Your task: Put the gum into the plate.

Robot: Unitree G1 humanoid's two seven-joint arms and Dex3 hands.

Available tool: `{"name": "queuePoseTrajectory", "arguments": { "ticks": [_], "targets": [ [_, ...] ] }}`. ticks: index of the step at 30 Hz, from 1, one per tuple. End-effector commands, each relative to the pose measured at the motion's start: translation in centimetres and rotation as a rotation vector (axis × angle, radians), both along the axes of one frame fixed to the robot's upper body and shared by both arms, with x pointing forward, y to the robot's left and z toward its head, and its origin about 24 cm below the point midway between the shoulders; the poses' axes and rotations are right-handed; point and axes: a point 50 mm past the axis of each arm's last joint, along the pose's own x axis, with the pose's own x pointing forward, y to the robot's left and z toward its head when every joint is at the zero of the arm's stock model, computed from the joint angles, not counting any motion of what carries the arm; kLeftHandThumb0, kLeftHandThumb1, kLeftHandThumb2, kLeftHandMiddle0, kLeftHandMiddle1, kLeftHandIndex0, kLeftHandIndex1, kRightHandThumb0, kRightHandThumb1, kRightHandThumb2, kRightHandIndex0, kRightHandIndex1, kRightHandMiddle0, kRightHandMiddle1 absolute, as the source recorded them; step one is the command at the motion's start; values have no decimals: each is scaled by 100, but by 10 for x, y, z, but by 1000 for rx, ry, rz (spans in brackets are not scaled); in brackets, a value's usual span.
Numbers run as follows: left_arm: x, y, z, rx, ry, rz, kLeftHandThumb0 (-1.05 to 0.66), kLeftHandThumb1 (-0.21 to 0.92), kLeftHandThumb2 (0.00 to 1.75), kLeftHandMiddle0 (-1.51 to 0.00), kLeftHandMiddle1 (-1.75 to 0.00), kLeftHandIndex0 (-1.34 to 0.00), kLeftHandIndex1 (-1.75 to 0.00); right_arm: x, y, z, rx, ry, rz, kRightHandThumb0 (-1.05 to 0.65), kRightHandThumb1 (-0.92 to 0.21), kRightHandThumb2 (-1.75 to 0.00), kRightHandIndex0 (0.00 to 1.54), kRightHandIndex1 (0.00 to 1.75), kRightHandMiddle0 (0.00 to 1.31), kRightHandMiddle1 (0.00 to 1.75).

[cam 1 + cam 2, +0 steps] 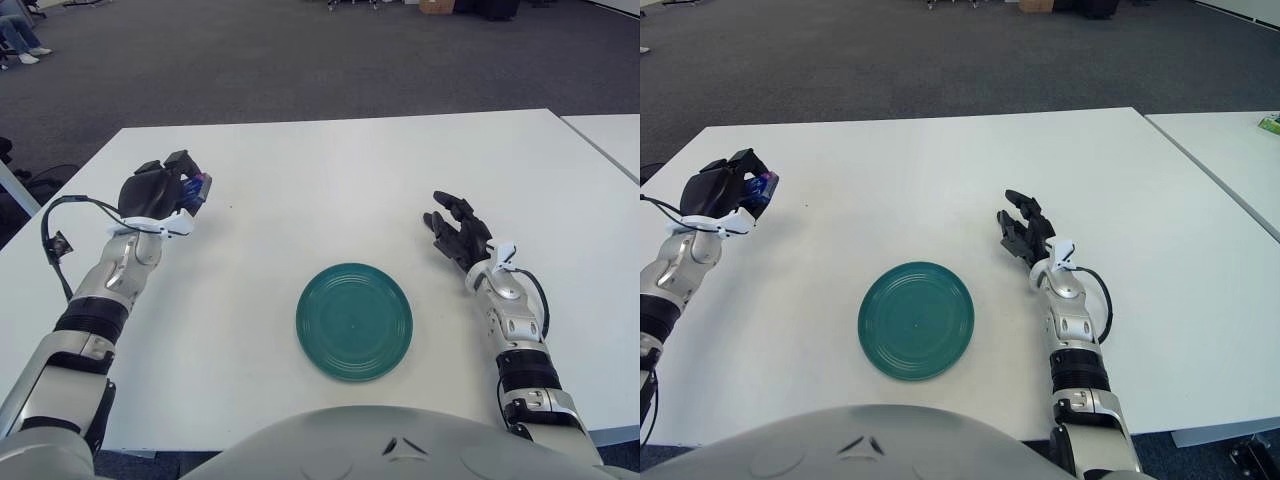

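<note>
A small blue and purple gum pack is gripped in my left hand, which is raised above the white table near its left side. The fingers curl around the pack, so only its end shows. A round teal plate lies flat near the table's front edge, well to the right of that hand and closer to me. My right hand shows to the right of the plate, fingers spread and holding nothing.
A second white table adjoins on the right with a narrow gap between. Dark grey carpet stretches beyond the far edge. A black cable loops beside my left forearm.
</note>
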Motion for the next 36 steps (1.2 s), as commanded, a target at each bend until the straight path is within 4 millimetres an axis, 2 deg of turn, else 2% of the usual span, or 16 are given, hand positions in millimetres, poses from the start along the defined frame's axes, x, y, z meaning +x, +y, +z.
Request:
{"name": "queuePoseTrajectory", "arguments": {
  "ticks": [1,6,18,24,29,36],
  "targets": [
    [0,0,7,4,-17,-3,-46,42,118,-113,-175,-54,-175,-6,0,-9,-6,51,-3,-55,-92,-76,35,0,0,60],
    [1,-9,9,3,-27,-32,-46,42,118,-116,-175,-54,-175,-7,1,-8,-3,47,-3,-55,-92,-76,34,0,0,60],
    [2,-53,17,2,-24,-134,-45,43,117,-112,-175,-53,-175,-9,0,-9,-5,59,-5,-57,-92,-75,34,0,0,59],
    [-3,-91,14,12,-23,-256,-45,43,117,-111,-175,-53,-175,-9,1,-11,-4,66,-6,-57,-92,-75,33,0,0,58],
    [-12,-120,23,14,-38,-402,-45,42,118,-109,-175,-54,-175,-10,2,-10,-4,68,-3,-57,-92,-75,32,0,0,58],
    [-25,-140,43,37,-57,-534,-45,42,118,-112,-175,-54,-175,-10,4,-10,4,71,-6,-56,-92,-75,33,0,0,60]
  ]
}}
